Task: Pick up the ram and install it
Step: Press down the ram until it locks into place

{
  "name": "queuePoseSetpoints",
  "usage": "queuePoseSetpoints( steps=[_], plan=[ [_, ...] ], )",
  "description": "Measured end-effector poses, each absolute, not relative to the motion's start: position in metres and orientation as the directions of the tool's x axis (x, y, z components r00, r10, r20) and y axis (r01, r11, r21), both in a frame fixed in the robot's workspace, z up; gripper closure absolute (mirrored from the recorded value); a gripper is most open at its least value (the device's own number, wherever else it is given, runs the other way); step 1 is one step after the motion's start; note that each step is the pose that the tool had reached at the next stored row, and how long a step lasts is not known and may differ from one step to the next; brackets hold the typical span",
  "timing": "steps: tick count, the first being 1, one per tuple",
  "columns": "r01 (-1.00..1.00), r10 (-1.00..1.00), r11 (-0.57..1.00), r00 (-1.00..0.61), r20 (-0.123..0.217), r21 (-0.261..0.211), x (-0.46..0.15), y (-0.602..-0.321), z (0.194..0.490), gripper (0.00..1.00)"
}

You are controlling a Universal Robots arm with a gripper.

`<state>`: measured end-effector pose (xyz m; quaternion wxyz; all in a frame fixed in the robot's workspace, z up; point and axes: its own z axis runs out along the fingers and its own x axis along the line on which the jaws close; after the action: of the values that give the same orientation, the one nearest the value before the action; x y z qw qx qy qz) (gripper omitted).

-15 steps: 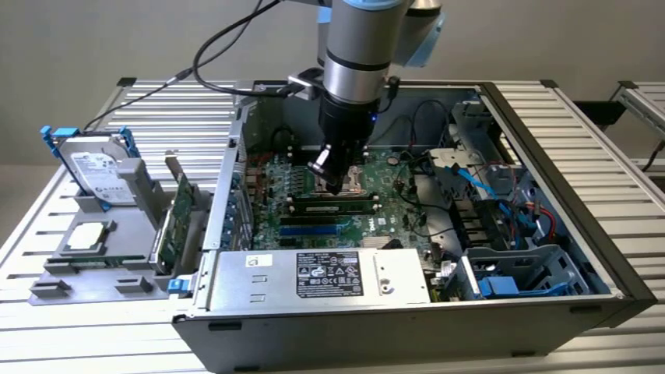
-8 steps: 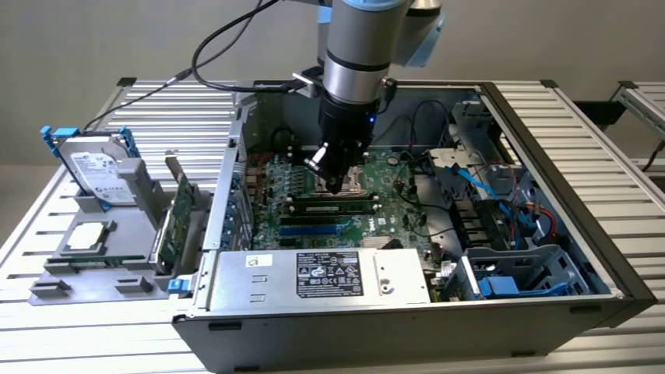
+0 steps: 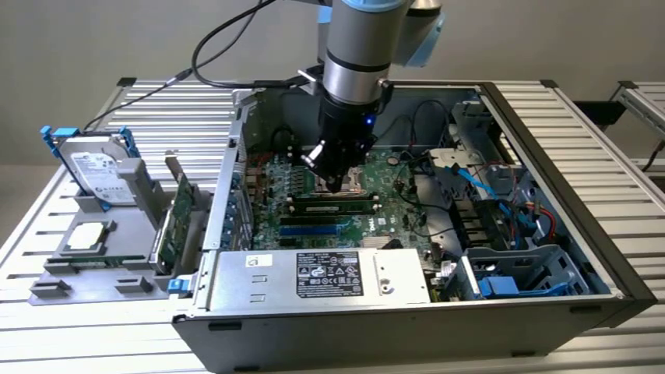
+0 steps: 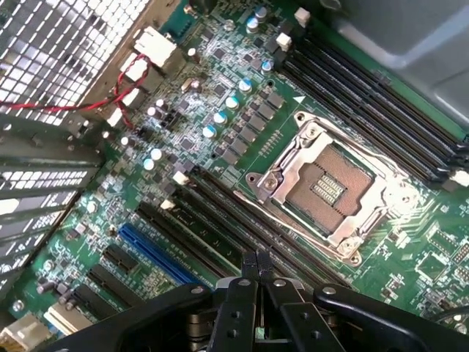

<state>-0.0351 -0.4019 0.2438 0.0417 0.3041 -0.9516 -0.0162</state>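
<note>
Down on the motherboard [image 3: 343, 210], the ram [image 3: 335, 207] lies seated along a slot just beside the CPU socket [image 4: 330, 192]; the gripper [image 4: 256, 265] hovers right over it, jaws pinched fully together and empty-handed, so this looks like the press-home stage, calling for even downward pressure.

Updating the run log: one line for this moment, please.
gripper: shut | over motherboard slots beside CPU socket | ram: lying in slot
</note>
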Motion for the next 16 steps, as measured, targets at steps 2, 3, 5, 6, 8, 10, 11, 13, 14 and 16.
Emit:
queuePoseSetpoints(
  steps=[2,3,5,6,8,10,11,13,14,16],
  plan=[
    [-0.550,-0.553,0.833,-0.831,0.070,0.056,-0.0351,-0.4019,0.2438,0.89],
    [-0.536,-0.539,0.842,-0.840,0.070,0.056,-0.0351,-0.4019,0.2438,0.89],
    [-0.507,-0.510,0.860,-0.857,0.070,0.056,-0.0350,-0.4019,0.2438,0.89],
    [-0.492,-0.495,0.869,-0.866,0.070,0.056,-0.0351,-0.4019,0.2439,0.89],
    [-0.463,-0.466,0.885,-0.882,0.070,0.056,-0.0351,-0.4019,0.2438,0.89],
    [-0.432,-0.435,0.900,-0.898,0.070,0.056,-0.0350,-0.4019,0.2438,0.89],
    [-0.417,-0.420,0.907,-0.905,0.070,0.056,-0.0351,-0.4019,0.2438,0.89],
    [-0.386,-0.390,0.921,-0.918,0.070,0.056,-0.0351,-0.4019,0.2438,0.89],
    [-0.371,-0.375,0.927,-0.925,0.070,0.056,-0.0351,-0.4019,0.2438,0.89],
    [-0.340,-0.343,0.939,-0.937,0.070,0.056,-0.0351,-0.4019,0.2439,0.89]
  ],
)
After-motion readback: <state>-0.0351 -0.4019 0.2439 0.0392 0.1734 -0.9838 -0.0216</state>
